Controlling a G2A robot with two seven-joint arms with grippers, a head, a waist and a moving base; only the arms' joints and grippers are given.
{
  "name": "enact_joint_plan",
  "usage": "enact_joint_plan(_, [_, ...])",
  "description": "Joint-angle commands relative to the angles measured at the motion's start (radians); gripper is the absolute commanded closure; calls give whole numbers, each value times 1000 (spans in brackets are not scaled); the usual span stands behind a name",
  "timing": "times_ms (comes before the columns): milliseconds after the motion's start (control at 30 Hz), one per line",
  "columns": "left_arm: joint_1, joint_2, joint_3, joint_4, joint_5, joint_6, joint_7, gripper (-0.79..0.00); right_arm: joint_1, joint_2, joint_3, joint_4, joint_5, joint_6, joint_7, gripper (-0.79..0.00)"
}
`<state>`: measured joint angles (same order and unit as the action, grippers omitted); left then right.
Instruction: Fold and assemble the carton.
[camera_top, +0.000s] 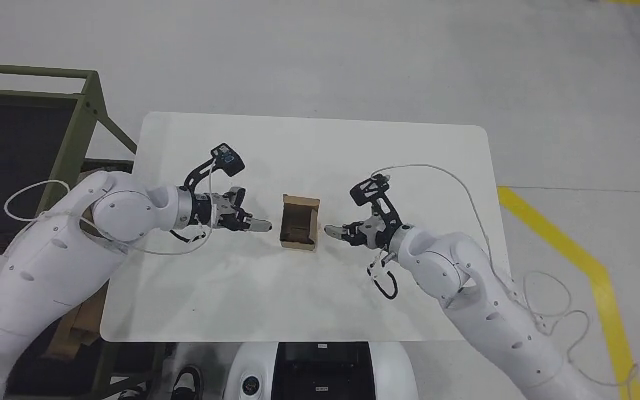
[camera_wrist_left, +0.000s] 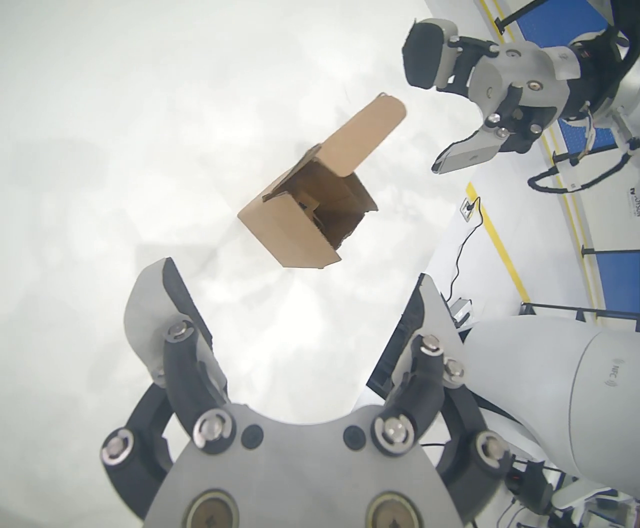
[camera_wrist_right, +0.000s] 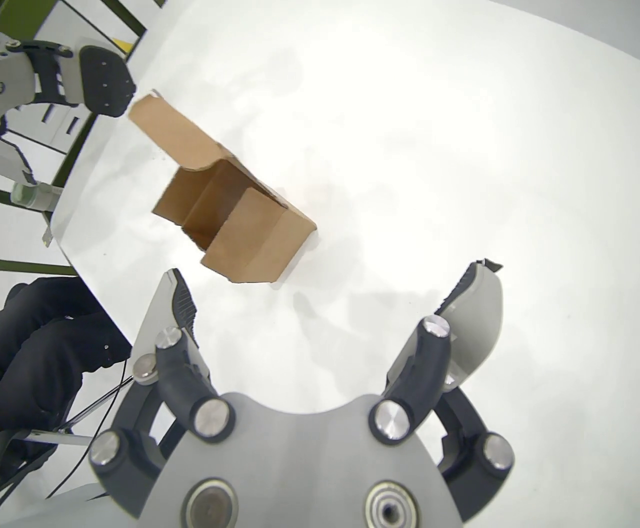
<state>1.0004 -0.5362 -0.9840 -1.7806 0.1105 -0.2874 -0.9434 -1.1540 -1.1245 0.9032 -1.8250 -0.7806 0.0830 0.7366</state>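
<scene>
**A:** Where is the small brown cardboard carton (camera_top: 300, 221) seen?

**B:** In the top view it is found at the middle of the frame. It is set on the white table (camera_top: 400, 150), between the left gripper (camera_top: 258, 226) and the right gripper (camera_top: 335, 231). A gap is left on each side, and the gap to the right gripper is the narrower.

**A:** What is added by the wrist views?

**B:** From above, little more than an open box shape is made out. In the left wrist view the dark inside is exposed, with small inner flaps folded in and one long flap standing out from the opening. The right gripper is caught beyond the carton there. In the right wrist view a plain closed panel is presented nearest the camera, with the same long flap raised behind it. One black pad of the left gripper is glimpsed past the flap.

**A:** And how are the grippers set?

**B:** Both are spread wide. Nothing is held by either, and the carton is not touched by any finger.
</scene>
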Motion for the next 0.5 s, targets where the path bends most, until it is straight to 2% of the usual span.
enact_joint_plan(0, [-16,-11,21,20,12,29,-12,-785,28,-10,-20,16,-6,54,25,-785])
enact_joint_plan(200, [-69,-46,82,72,56,88,-46,-779,116,-44,-100,73,-28,136,92,-785])
enact_joint_plan(467, [-144,-96,156,143,69,111,-83,-785,191,-80,-166,134,-29,158,143,-785])
